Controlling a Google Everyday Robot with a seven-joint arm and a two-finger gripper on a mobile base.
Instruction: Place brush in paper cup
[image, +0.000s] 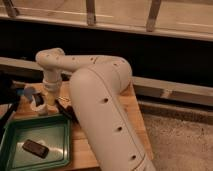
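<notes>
My gripper (46, 106) hangs from the white wrist at the left end of the wooden table (132, 117), just behind the green tray. A short pale cup, the paper cup (37, 104), stands right against the gripper's left side. A thin dark shape that looks like the brush (64, 106) shows just right of the gripper, partly hidden by my arm. I cannot tell whether the gripper touches it.
A green tray (55, 131) sits at the front left with a dark oblong object (35, 148) in it. A blue cup (28, 92) stands behind the paper cup. My bulky white arm (100, 100) covers the table's middle. A dark wall and railing run behind.
</notes>
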